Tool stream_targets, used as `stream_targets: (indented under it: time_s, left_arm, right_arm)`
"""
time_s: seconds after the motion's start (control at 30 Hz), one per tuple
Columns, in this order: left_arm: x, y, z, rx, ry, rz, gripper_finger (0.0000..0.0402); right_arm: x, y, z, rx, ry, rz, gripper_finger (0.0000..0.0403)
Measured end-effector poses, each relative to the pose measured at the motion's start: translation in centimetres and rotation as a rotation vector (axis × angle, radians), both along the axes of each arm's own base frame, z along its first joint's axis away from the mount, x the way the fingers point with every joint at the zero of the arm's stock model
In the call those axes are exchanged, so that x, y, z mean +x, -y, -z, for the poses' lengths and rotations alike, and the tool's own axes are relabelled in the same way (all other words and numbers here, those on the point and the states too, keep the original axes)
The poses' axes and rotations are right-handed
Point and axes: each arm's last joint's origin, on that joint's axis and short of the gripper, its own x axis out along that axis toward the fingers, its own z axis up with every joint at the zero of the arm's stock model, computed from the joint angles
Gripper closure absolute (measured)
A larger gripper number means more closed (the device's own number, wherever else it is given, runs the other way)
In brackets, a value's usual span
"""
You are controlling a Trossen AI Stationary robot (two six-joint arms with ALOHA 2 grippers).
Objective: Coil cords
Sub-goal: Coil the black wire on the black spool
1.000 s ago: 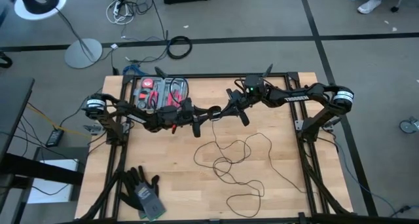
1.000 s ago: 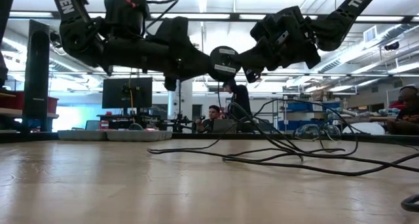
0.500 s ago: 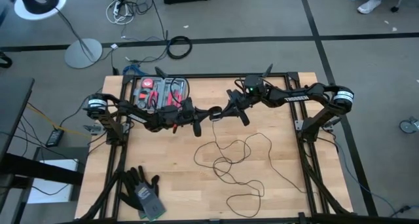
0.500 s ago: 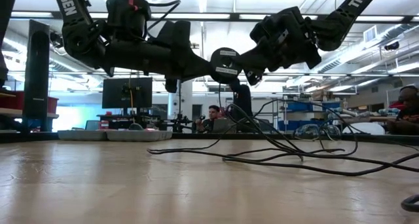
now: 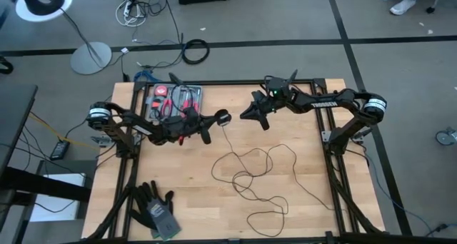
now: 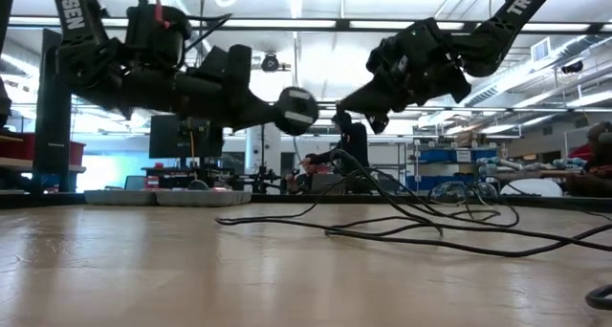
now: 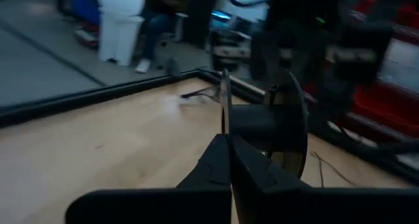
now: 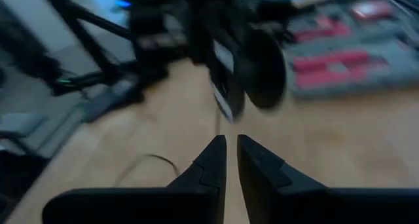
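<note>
The cord's round black puck (image 5: 223, 117) hangs in the air over the table's far middle, and the low view shows it (image 6: 296, 109) high above the wood. My left gripper (image 5: 216, 120) is shut on it from the left. The thin black cord (image 5: 250, 171) drops from the puck and lies in loose, tangled loops on the table's middle and near right. My right gripper (image 5: 247, 115) stands a short way right of the puck, fingers slightly apart (image 8: 231, 140), with nothing between them. My left gripper pinches the rim of the puck's thin round flange (image 7: 224, 106) between its two fingers, at their tips. The fingers come level from the table's left. The puck stands on edge, lifted clear, and the cord trails slack from it down to the table.
A tray of red and black tools (image 5: 175, 101) sits at the far left of the table. A pair of dark gloves (image 5: 156, 210) lies at the near left. Black frame rails (image 5: 335, 180) run along the table's sides. People sit in the room beyond.
The puck was between both grippers. My left gripper has drawn back toward the table's left and sunk a little, taking the puck along. The puck now stands clear of my right gripper, which has rolled and stayed about where it was. The loops on the table have not moved.
</note>
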Motion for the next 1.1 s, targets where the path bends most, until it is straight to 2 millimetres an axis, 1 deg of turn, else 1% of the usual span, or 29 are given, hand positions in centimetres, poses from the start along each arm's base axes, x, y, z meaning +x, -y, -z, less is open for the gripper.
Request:
stream_targets:
  time_s: [0.1,0.17,0.23,0.33,0.43,0.53,0.67,0.77,0.87,0.9,0.97,1.1]
  left_arm:
    - [-0.9,0.0,0.7,-0.074,0.015,-0.061,0.0401]
    - [-1.5,0.0,1.2,-0.122,0.02,-0.085,0.0401]
    - [-1.9,0.1,1.4,-0.158,0.035,-0.107,0.0401]
    - [-2.3,0.3,1.8,-0.175,0.036,-0.177,0.0401]
    - [-2.4,0.5,1.8,-0.181,0.05,-0.224,0.0401]
    - [-2.4,0.6,1.8,-0.178,0.049,-0.234,0.0401]
    - [-2.4,0.7,1.8,-0.132,0.02,-0.224,0.0401]
    - [-2.3,0.8,1.8,-0.089,-0.009,-0.18,0.0401]
    - [-2.2,0.9,1.8,-0.062,-0.028,-0.137,0.0401]
    - [-2.2,1.0,1.7,-0.058,-0.03,-0.119,0.0401]
    - [-2.2,1.0,1.7,-0.055,-0.031,-0.1,0.0401]
    - [-2.1,1.0,1.7,-0.047,-0.037,-0.082,0.0401]
  right_arm:
    - [0.1,-0.9,1.2,-0.016,-0.153,0.13,0.0375]
    - [-0.1,-1.7,2.2,-0.068,-0.288,0.217,0.0392]
    - [-0.3,-2.8,3.0,-0.131,-0.421,0.273,0.0399]
    - [-0.5,-4.8,3.8,-0.189,-0.558,0.321,0.0397]
    - [-0.4,-6.8,4.2,-0.208,-0.623,0.323,0.0401]
    - [0.0,-8.6,4.2,-0.184,-0.611,0.327,0.0397]
    - [1.0,-10.3,3.5,-0.155,-0.492,0.304,0.0398]
    - [2.0,-11.1,2.5,-0.15,-0.357,0.284,0.04]
    - [2.8,-11.6,1.6,-0.14,-0.219,0.278,0.0401]
    - [2.9,-11.6,1.4,-0.145,-0.198,0.275,0.0401]
    - [3.0,-11.8,1.3,-0.168,-0.185,0.297,0.0401]
    - [2.6,-12.4,1.9,-0.215,-0.253,0.384,0.0401]
